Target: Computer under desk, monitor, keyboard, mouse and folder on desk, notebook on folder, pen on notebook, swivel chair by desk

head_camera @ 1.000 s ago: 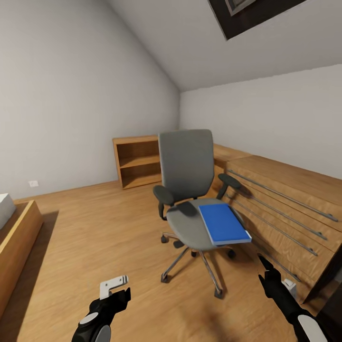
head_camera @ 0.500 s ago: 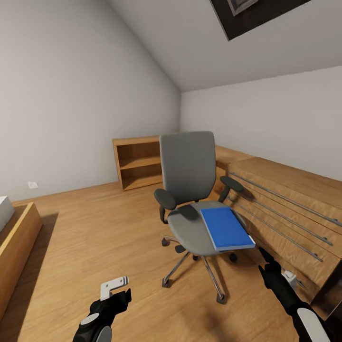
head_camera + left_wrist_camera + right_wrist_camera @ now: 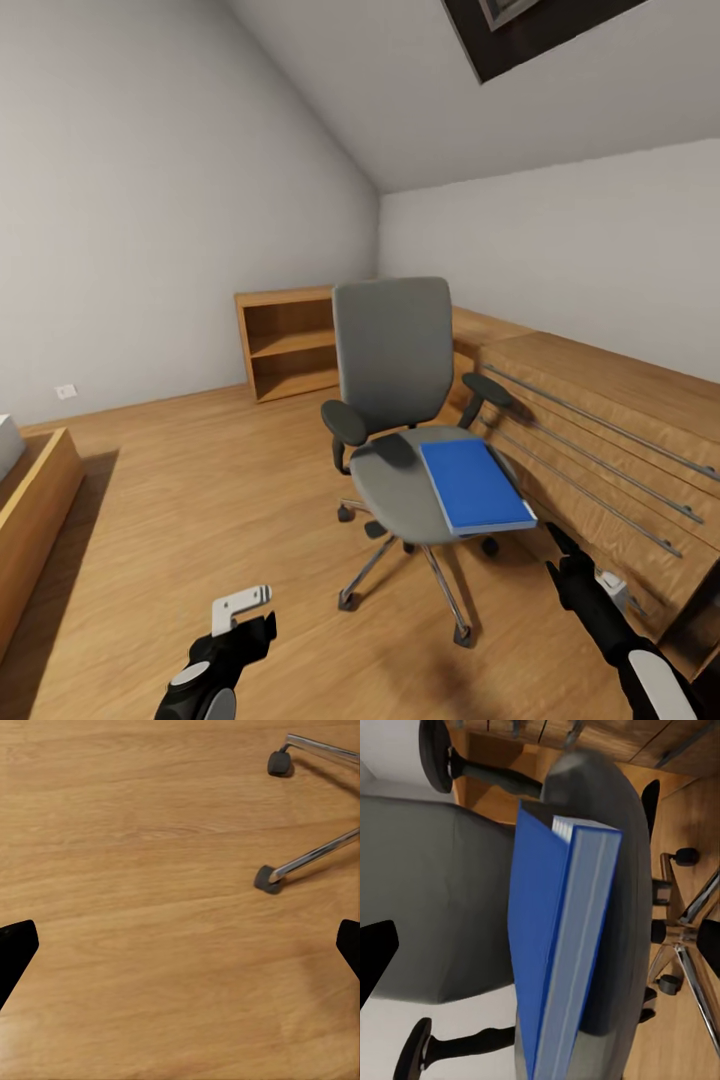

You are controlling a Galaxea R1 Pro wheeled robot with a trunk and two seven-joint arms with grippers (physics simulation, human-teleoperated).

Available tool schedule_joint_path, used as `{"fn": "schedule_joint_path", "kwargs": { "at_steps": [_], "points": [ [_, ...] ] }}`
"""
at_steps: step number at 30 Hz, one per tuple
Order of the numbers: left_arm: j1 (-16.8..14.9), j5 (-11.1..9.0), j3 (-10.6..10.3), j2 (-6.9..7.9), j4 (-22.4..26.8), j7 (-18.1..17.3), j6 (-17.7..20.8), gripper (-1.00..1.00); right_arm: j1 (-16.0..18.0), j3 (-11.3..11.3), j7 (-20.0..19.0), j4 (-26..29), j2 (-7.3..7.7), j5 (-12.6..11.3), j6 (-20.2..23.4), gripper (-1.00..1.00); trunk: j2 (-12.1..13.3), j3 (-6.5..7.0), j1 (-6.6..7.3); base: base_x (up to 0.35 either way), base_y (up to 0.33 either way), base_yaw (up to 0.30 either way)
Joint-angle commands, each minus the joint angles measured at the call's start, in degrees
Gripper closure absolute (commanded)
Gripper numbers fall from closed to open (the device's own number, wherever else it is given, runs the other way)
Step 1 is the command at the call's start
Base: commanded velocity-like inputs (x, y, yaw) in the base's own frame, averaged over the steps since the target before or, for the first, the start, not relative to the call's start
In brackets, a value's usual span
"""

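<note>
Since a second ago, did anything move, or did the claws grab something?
Nothing was grabbed or let go. The whole head view shifted a little, so the camera moved, not the furniture. The blue folder lies on the swivel chair as before. The left claw and right claw hang open and empty.

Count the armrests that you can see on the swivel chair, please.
2. One armrest is on the swivel chair side nearer the open bookcase; the other is beside the wooden drawers, behind the folder.
</note>
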State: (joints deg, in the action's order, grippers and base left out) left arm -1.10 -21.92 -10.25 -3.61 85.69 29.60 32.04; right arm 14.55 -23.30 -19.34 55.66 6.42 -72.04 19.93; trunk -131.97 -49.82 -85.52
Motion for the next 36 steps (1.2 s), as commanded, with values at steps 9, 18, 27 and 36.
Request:
{"fn": "schedule_joint_path", "kwargs": {
  "at_steps": [9, 18, 27, 36],
  "points": [
    [0.0, -0.6, -0.1, 0.01, -0.4, 0.6, 0.1, -1.00, 0.0, -1.1, 1.1, -2.8, 0.17, -0.5, 0.4, -1.00, 0.0, -0.06, 0.00, 0.018, -0.011, 0.000],
    [0.0, -0.6, -0.1, -0.02, -0.4, 0.6, 0.1, -1.00, 0.0, -1.3, 1.4, -3.3, 0.18, -0.4, 0.3, -1.00, 0.0, -0.06, 0.00, 0.001, 0.000, 0.000],
    [0.0, -0.6, -0.1, 0.01, -0.4, 0.5, 0.0, -1.00, 0.0, -1.3, 1.4, -3.4, 0.17, -0.5, 0.3, -1.00, 0.0, -0.06, 0.00, 0.112, 0.056, 0.000],
    [0.0, -0.7, -0.1, 0.01, -0.5, 0.5, 0.0, -1.00, 0.0, -1.3, 1.4, -3.4, 0.09, -0.4, 0.3, -1.00, 0.0, -0.06, 0.00, 0.088, 0.025, 0.000]
  ]
}}
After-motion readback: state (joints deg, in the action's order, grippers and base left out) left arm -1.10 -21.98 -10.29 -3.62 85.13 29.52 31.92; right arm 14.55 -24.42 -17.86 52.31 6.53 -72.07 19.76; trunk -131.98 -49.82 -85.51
